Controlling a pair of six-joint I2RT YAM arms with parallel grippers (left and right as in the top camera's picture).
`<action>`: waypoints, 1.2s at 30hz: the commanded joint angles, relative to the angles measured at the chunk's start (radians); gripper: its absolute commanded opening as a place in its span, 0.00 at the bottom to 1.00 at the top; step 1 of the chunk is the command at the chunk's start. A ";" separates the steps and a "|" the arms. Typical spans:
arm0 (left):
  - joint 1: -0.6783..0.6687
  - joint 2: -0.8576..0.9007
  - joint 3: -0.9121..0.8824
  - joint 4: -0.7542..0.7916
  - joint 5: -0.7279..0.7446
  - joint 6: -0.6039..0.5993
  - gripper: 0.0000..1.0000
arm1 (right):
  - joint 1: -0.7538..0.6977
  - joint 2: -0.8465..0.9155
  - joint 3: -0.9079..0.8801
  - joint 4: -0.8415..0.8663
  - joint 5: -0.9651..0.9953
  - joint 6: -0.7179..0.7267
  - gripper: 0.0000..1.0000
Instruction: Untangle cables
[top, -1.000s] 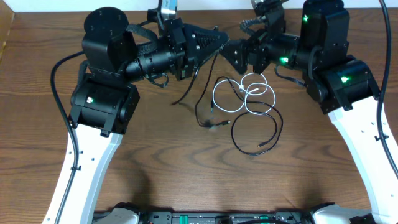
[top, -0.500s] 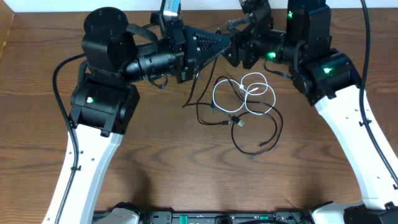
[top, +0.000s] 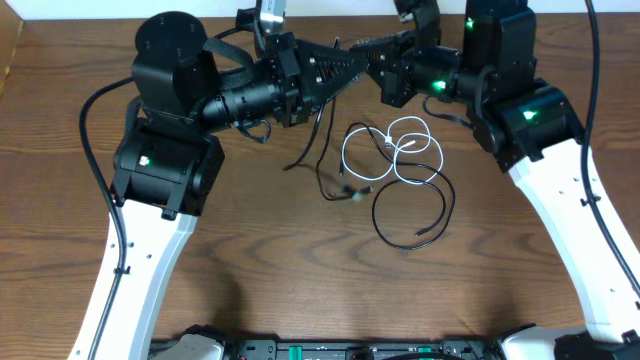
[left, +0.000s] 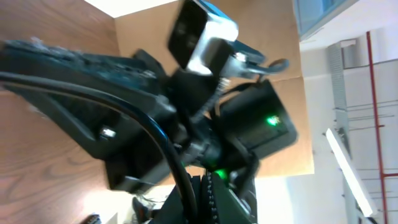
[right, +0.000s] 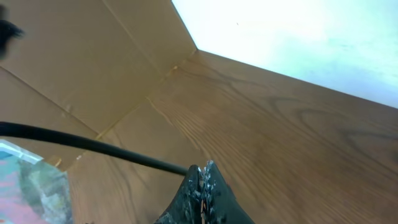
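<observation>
Both grippers meet above the table's far middle, tip to tip. My left gripper (top: 357, 60) is shut on a thin black cable (top: 318, 130), which hangs down to the wood with loose ends near a small plug (top: 349, 190). In the left wrist view this black cable (left: 158, 134) runs up from the left gripper (left: 202, 208). The right gripper (top: 378, 58) is shut on the same cable; in its wrist view the black cable (right: 93, 144) enters the right gripper (right: 202, 169) from the left. A white cable (top: 400, 150) lies in loops, with a second black cable (top: 440, 205) looped below it.
The left arm's bulky body (top: 175, 100) and the right arm (top: 520, 90) flank the cables. A cardboard wall (right: 93, 56) stands along the table's left edge. Thick black robot wiring (top: 95, 130) curves at the left.
The right gripper has moved left to the left gripper's tip and shut on the black cable. The hanging cable's lower ends have shifted slightly on the wood.
</observation>
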 joint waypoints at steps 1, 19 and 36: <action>0.005 -0.010 0.019 -0.002 -0.008 0.030 0.08 | 0.004 -0.059 0.007 0.006 -0.023 -0.019 0.26; -0.050 -0.013 0.019 0.003 0.030 -0.245 0.07 | 0.048 -0.007 0.006 -0.051 -0.108 -0.303 0.49; -0.015 -0.014 0.019 0.002 0.026 -0.182 0.08 | 0.025 -0.029 0.007 -0.008 -0.085 -0.109 0.01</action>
